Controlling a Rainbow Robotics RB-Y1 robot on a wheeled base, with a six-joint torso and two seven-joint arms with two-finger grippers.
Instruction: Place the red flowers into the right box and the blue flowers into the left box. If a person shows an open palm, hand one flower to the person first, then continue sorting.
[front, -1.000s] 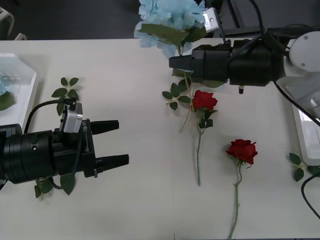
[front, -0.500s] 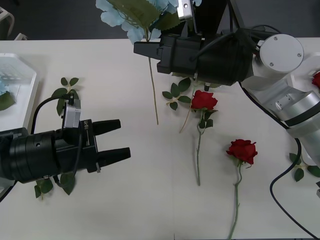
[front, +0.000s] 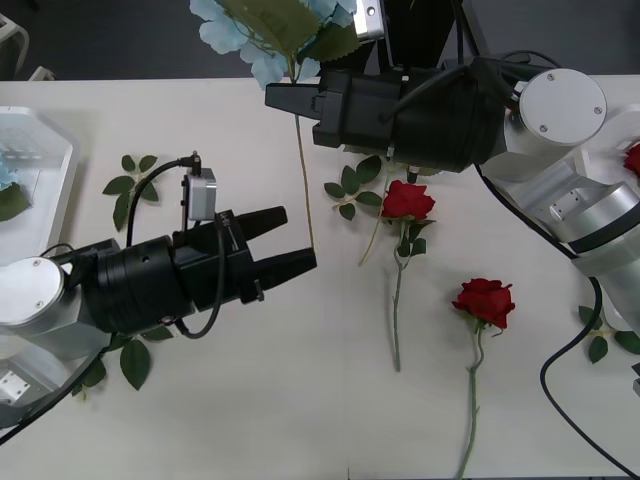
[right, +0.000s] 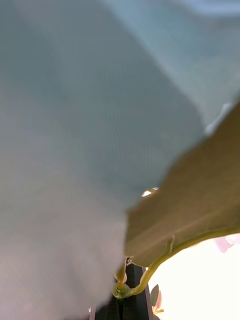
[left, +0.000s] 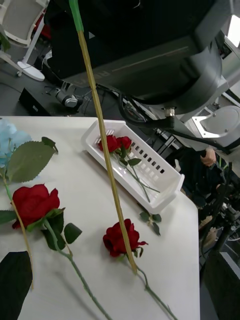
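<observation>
- The left box (front: 52, 172) lies at the worktop's (front: 250, 400) left edge, far from the hanging stem, with a bit of blue bloom and leaf already in it.
- The left gripper (front: 297, 240) is spread wide, its fingers pointing at the lower end of the stem, just short of touching it.
- The blue flower (front: 262, 32) hangs lifted off the worktop, its bloom at the far edge and its pale stem (front: 304, 185) dropping almost straight down.
- The right gripper (front: 283, 99) is closed on the blue flower's stem, high up just under the leaves.
- This looks like a handover, since the left box is out of the right arm's easy reach. To do it well, the left fingers should straddle the stem squarely and close low on it, well below the right grip, and the right gripper should let go only once that hold is firm.
- A thin stem can slip or swing, so approach slowly.
- Two red flowers (front: 406, 200) lie on the worktop right of the stem.
- The right box (left: 134, 168) beyond them holds two roses.
</observation>
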